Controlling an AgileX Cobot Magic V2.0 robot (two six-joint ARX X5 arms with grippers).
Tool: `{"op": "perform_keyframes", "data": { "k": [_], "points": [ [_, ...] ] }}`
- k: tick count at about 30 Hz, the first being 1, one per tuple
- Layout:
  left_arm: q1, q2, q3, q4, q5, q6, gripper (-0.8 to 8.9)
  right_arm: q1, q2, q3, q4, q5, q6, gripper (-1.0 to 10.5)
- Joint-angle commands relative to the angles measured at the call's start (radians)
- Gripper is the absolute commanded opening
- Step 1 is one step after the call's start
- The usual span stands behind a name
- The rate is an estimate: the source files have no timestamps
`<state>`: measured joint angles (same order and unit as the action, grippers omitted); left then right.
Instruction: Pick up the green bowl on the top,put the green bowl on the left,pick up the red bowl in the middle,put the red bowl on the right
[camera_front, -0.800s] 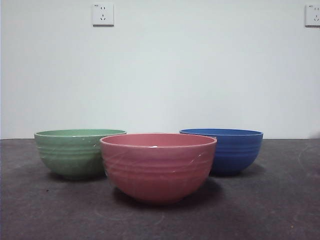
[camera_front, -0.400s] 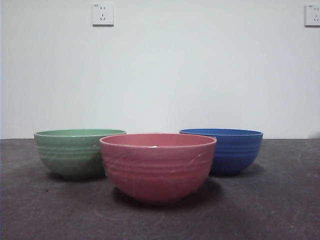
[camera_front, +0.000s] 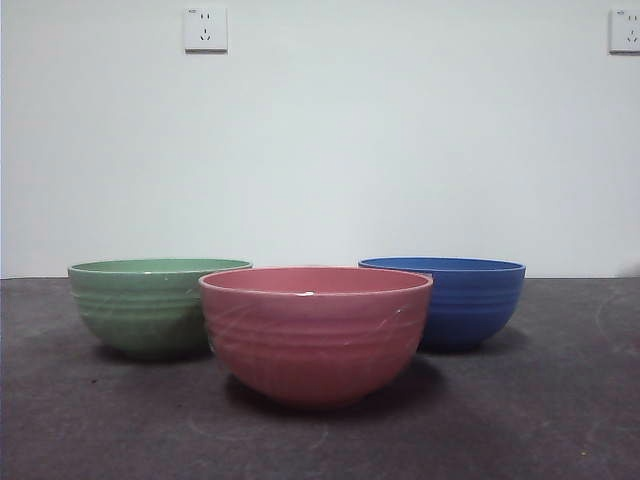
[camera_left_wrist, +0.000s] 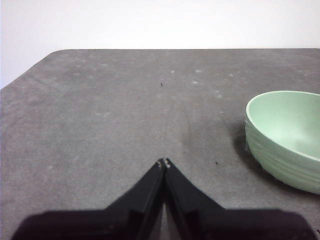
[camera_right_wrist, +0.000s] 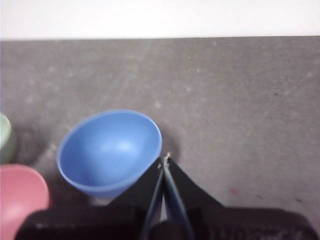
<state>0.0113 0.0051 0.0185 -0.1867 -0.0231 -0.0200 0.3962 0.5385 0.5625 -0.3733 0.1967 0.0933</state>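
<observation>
The green bowl (camera_front: 150, 305) stands upright on the dark table at the left, a little behind the red bowl (camera_front: 315, 330), which stands nearest the front in the middle. The green bowl also shows in the left wrist view (camera_left_wrist: 287, 137), off to one side of my left gripper (camera_left_wrist: 164, 162), which is shut, empty and above bare table. My right gripper (camera_right_wrist: 166, 159) is shut and empty, raised well above the table, away from the blue bowl (camera_right_wrist: 107, 150). An edge of the red bowl (camera_right_wrist: 20, 200) shows in the right wrist view. Neither arm shows in the front view.
The blue ridged bowl (camera_front: 455, 300) stands at the right, partly behind the red bowl. All three bowls are empty and apart from each other. A white wall with two sockets (camera_front: 205, 28) runs behind the table's back edge.
</observation>
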Motion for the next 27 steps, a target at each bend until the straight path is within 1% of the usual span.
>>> {"op": "perform_keyframes", "data": {
  "k": [1,6,10,12,13,17,20,27],
  "points": [
    [0.003,-0.001,-0.012,-0.003,0.002,-0.006,-0.04,-0.055,-0.128,-0.019,-0.077,0.013,-0.084,0.0],
    [0.003,-0.001,-0.012,-0.003,0.003,-0.006,-0.04,-0.225,-0.354,-0.158,-0.054,-0.161,-0.084,0.0],
    [0.003,-0.001,-0.012,-0.003,0.000,-0.006,-0.04,-0.299,-0.445,-0.301,0.003,-0.183,-0.084,0.0],
    [0.003,-0.001,-0.012,-0.003,0.003,-0.006,-0.04,-0.316,-0.467,-0.372,0.049,-0.249,-0.084,0.0],
    [0.003,-0.001,-0.012,-0.003,0.002,-0.006,-0.04,-0.320,-0.473,-0.400,0.068,-0.267,-0.085,0.0],
    [0.003,-0.001,-0.012,-0.003,0.002,-0.006,-0.04,-0.323,-0.503,-0.486,0.117,-0.277,-0.084,0.0],
    [0.003,-0.001,-0.012,-0.003,0.002,-0.006,-0.04,-0.323,-0.533,-0.526,0.125,-0.277,-0.084,0.0],
    [0.003,-0.001,-0.012,-0.003,0.002,-0.006,-0.04,-0.323,-0.536,-0.531,0.132,-0.269,-0.084,0.0]
  ]
}}
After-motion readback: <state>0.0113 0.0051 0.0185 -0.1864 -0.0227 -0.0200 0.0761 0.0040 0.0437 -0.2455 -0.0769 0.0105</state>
